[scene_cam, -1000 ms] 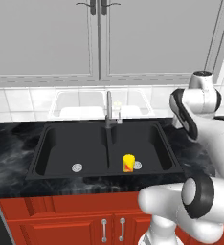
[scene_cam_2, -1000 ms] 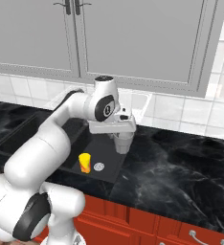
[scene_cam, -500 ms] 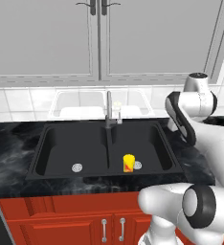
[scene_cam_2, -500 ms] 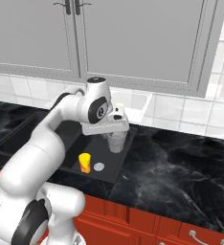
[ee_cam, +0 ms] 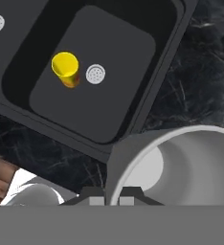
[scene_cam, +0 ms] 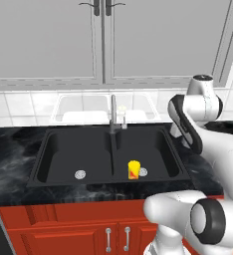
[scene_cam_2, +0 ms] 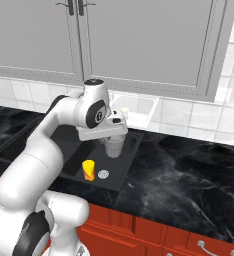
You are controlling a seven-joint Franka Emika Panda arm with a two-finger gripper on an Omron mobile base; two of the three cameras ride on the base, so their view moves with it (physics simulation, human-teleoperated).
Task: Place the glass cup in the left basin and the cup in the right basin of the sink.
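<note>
My gripper [scene_cam_2: 112,137] is shut on the rim of the glass cup [scene_cam_2: 114,147], a see-through grey tumbler that hangs upright above the right edge of the right basin [scene_cam_2: 118,164]. In the hand view the glass cup [ee_cam: 183,160] looms large, its rim pinched between my fingertips [ee_cam: 95,194]. The yellow cup [scene_cam: 133,169] stands upright in the right basin [scene_cam: 156,147] next to the silver drain [scene_cam: 143,172]; the hand view has the cup [ee_cam: 65,66] well left of the tumbler. The wider left basin [scene_cam: 71,149] holds just its drain [scene_cam: 80,174].
A chrome faucet [scene_cam: 113,118] rises behind the sink's divider. A white reflection of the sink shows on the tiled wall behind it. Black marble counter [scene_cam_2: 189,170] stretches to the right of the sink. Grey cabinets hang overhead, red ones below.
The arm has swung left with the glass cup in its grip, from over the sink's right rim toward the right basin. The yellow cup has not moved.
</note>
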